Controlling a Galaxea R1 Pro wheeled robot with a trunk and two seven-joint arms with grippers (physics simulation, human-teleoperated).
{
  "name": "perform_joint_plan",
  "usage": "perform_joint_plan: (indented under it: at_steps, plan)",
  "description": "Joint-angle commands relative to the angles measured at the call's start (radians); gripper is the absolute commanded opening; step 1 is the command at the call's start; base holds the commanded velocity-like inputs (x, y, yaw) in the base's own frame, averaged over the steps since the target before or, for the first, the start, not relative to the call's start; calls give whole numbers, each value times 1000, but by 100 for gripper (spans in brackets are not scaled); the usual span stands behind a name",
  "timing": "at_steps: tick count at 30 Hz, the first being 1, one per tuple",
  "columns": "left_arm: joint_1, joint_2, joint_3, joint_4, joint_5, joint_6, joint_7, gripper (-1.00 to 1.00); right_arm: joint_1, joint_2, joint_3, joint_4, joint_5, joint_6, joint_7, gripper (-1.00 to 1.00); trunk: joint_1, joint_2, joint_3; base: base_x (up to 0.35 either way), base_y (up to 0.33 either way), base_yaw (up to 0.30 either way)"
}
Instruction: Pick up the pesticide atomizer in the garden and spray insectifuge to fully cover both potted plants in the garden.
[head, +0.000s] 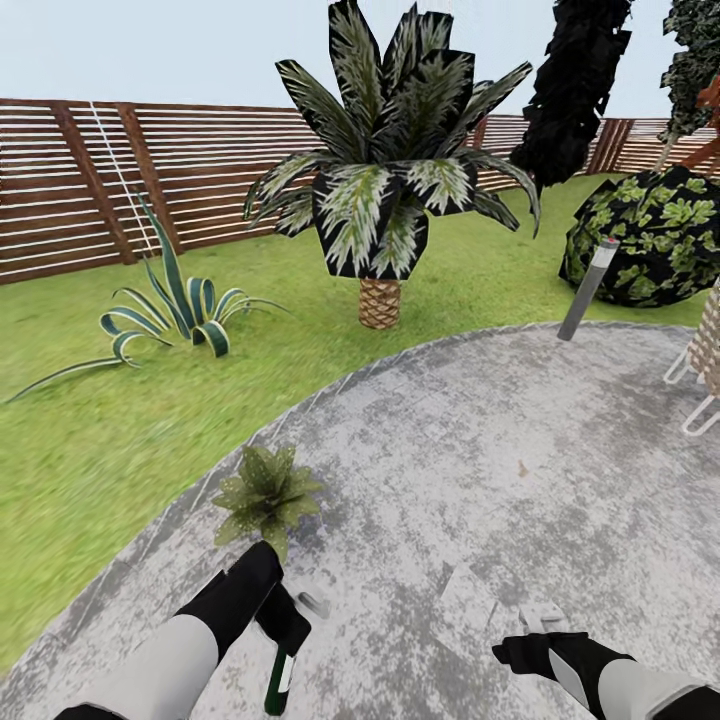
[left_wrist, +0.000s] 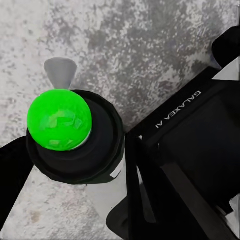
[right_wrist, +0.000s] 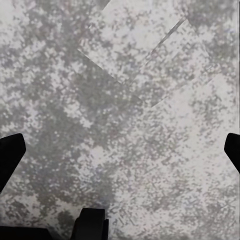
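Grey, mottled stone paving (head: 520, 470) spreads under the robot, curving against the green lawn (head: 110, 420) of the garden, with the brown slat fence (head: 130, 170) closing it in behind. Largest of the plants is the tall palm (head: 385, 180) with white-streaked fronds; the striped agave (head: 175, 310) sprawls on the grass to its left, and a round leafy bush (head: 655, 235) sits at the right with a slim grey post (head: 588, 290) just beside it. None of these is the target.

Smaller and nearer is one potted plant (head: 265, 493) — a low speckled rosette at the paving's edge, just ahead of the left arm. The second rosette I cannot place.

The left gripper (head: 283, 622) is clamped around the pesticide atomizer (head: 279, 680), a dark bottle hanging below the hand in the head view. In the left wrist view its bright green cap (left_wrist: 60, 119) and grey nozzle (left_wrist: 60, 72) sit on a black collar, pointing over bare stone, so it probably needs aiming at the leaves before spraying. "GALAXEA AI" reads in white on the black gripper housing (left_wrist: 200, 130).

The right gripper (head: 535, 640) hangs low over bare paving, holding nothing — its dark fingertips (right_wrist: 11, 155) stand well apart at the edges of the right wrist view, likely kept clear of the spraying arm.
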Motion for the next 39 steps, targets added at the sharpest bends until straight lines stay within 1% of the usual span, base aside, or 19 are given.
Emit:
perform_joint_plan:
  at_steps: [1, 4, 5, 7, 10, 14, 16, 20, 22, 27, 39]
  plan:
    - [0, -1, -1, -10, -12, 1, -10, -100, -1, 0, 9, 2, -11, 2, 5, 100, -4, 7, 4, 0, 0, 0]
    - [0, -24, -2, -22, -10, -49, -10, -100, -1, 0, 9, 2, -11, 2, 5, 100, -16, 28, 18, 0, 0, 0]
    - [0, -34, -2, -23, -10, -85, -10, -100, -1, 0, 9, 2, -11, 2, 5, 100, -19, 35, 23, 0, 0, 0]
    - [0, -42, -2, -24, -8, -120, -10, -100, -1, 0, 9, 2, -11, 2, 5, 100, -27, 49, 32, 0, 0, 0]
    - [0, -46, -2, -43, -6, -138, -10, -100, -1, 0, 9, 2, -11, 2, 5, 100, -39, 70, 46, 0, 0, 0]
    - [0, -61, -1, -60, -5, -151, -10, -100, -1, 0, 9, 2, -11, 2, 5, 100, -54, 98, 65, 0, 0, 0]
    - [-1, -63, -1, -90, -5, -155, -10, -100, -1, 0, 9, 2, -11, 2, 4, 100, -62, 112, 74, 0, 0, 0]
    - [-1, -64, 0, -181, -5, -157, -12, -100, -1, 0, 9, 2, -11, 2, 3, 100, -77, 140, 93, 0, 0, 0]
    - [-1, -64, -1, -201, -5, -158, -12, -100, -1, 0, 9, 2, -11, 2, 3, 100, -85, 154, 102, 0, 0, 0]
    - [0, -64, -1, -214, -5, -157, -14, -100, -1, 0, 9, 2, -11, 2, 3, 100, -104, 189, 125, 0, 0, 0]
    - [2, -61, 3, -211, -4, -158, -14, -100, -1, 0, 8, 1, -11, 2, 4, 100, -150, 273, 180, 0, 0, 0]
